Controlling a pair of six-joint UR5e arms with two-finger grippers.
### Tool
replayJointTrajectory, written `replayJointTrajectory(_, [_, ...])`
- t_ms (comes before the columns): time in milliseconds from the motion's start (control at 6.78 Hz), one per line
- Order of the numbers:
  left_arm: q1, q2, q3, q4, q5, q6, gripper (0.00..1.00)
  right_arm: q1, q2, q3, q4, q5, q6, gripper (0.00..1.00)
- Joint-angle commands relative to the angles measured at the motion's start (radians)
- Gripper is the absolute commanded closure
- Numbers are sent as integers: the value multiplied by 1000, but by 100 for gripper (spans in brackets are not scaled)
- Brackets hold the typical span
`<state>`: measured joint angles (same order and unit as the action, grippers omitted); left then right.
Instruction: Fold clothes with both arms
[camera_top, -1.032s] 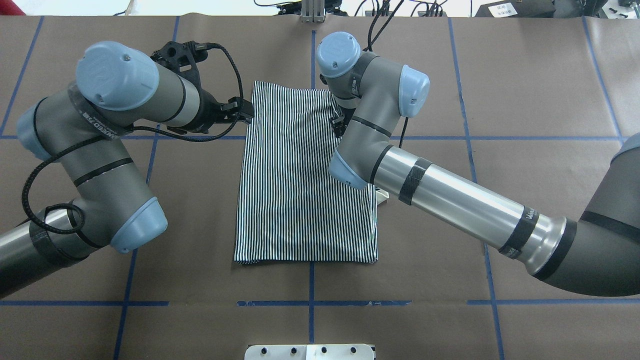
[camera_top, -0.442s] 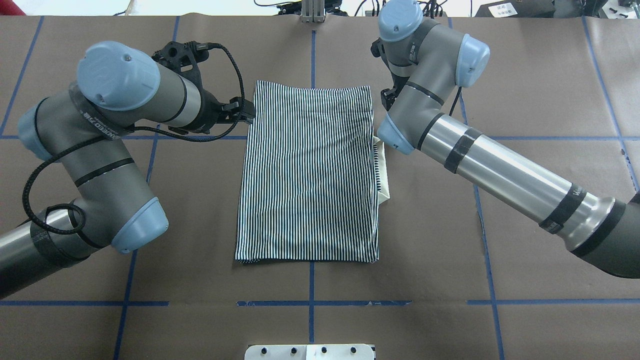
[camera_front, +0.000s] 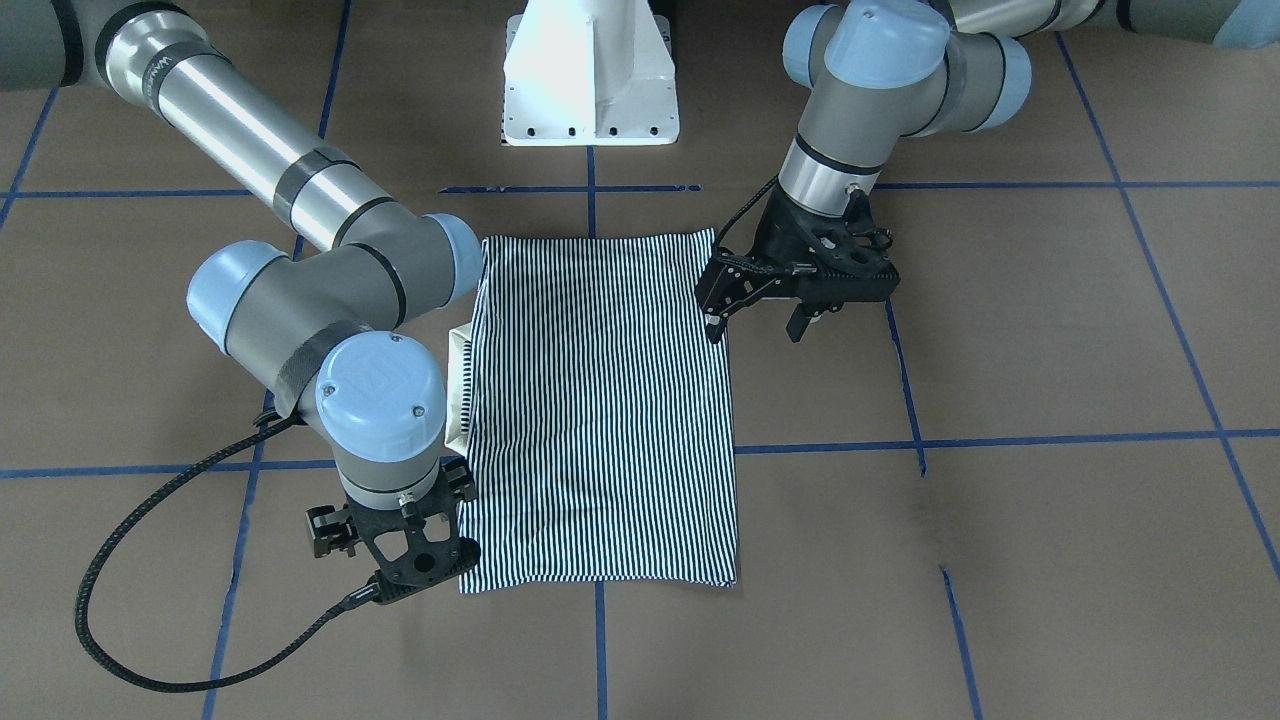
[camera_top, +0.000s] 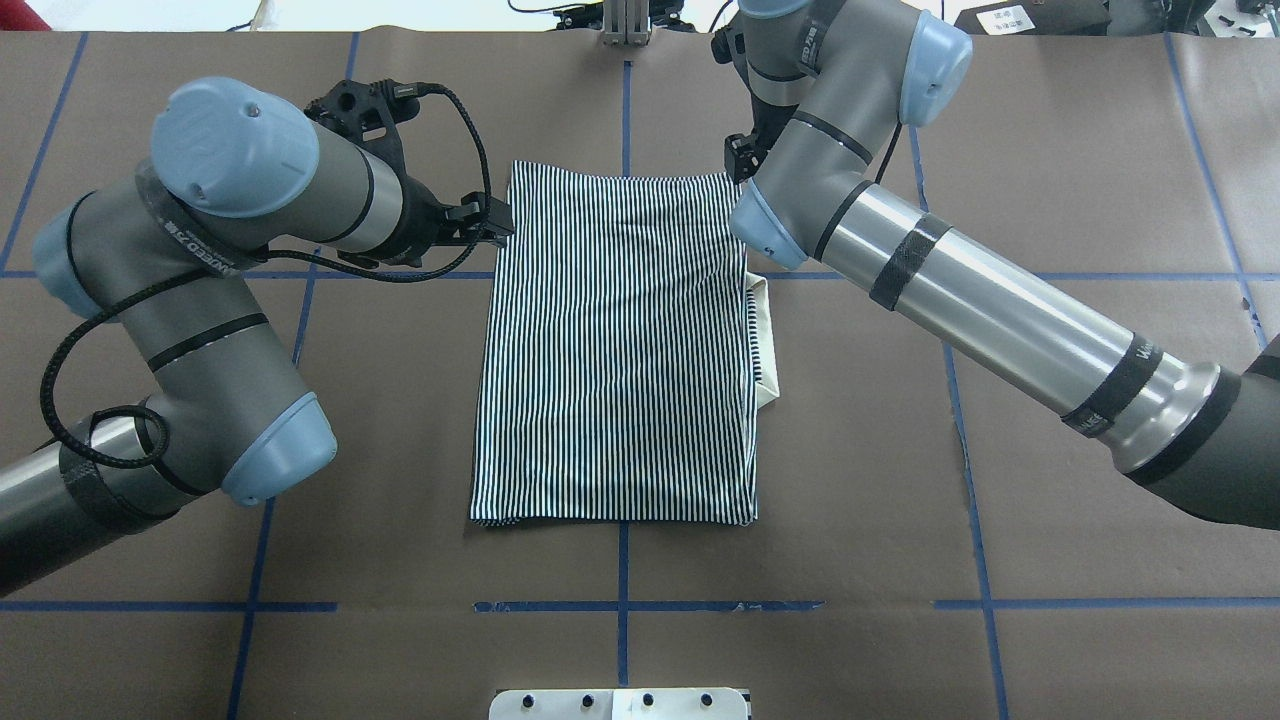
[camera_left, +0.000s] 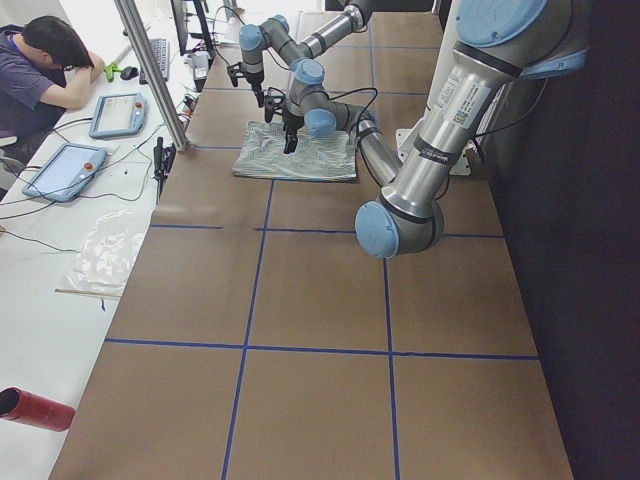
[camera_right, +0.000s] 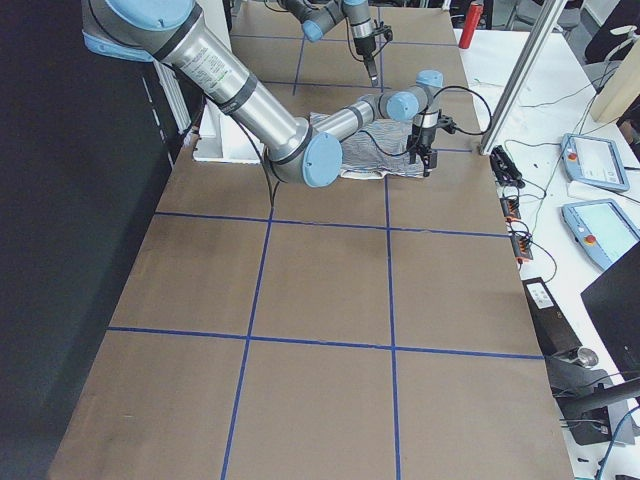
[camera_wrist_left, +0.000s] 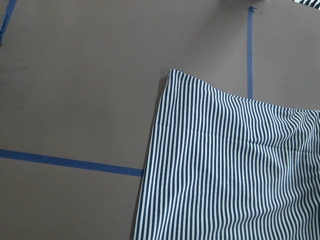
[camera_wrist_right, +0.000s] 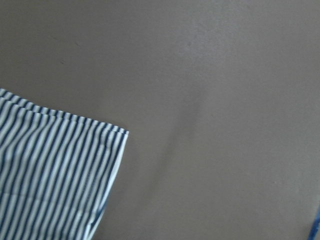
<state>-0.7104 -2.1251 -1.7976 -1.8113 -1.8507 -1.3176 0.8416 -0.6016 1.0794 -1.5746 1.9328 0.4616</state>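
Observation:
The clothes are one navy-and-white striped shirt lying flat as a folded rectangle in the middle of the table, also seen from the front. Its cream collar sticks out along the edge on my right-arm side. My left gripper is open at the shirt's far left side, one finger over the edge, nothing held. My right gripper is at the far right corner; it is open, nothing held. Both wrist views show only a shirt corner on brown paper.
The table is covered in brown paper with blue tape lines. The white pedestal base stands at the robot's edge. A person sits at a side desk with tablets beyond the far edge; a red cylinder lies there.
The right arm swung off the shirt's right side, out and toward the far right corner, uncovering the cream collar. The left arm has hardly moved.

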Motion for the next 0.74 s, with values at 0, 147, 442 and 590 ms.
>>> replayJointTrajectory(0, [6, 11, -8, 9, -72, -82, 0, -21, -126, 219, -2, 87, 134, 0])
replayJointTrajectory(147, [23, 36, -6, 10, -84, -200, 0, -42, -203, 328, 1, 109, 200, 0])
replayJointTrajectory(442, [182, 50, -17, 105, 50, -467, 0, -76, -318, 521, 8, 143, 337, 0])
replayJointTrajectory(590, [243, 50, -19, 139, 117, -520, 2, -90, -331, 558, 8, 143, 389, 0])
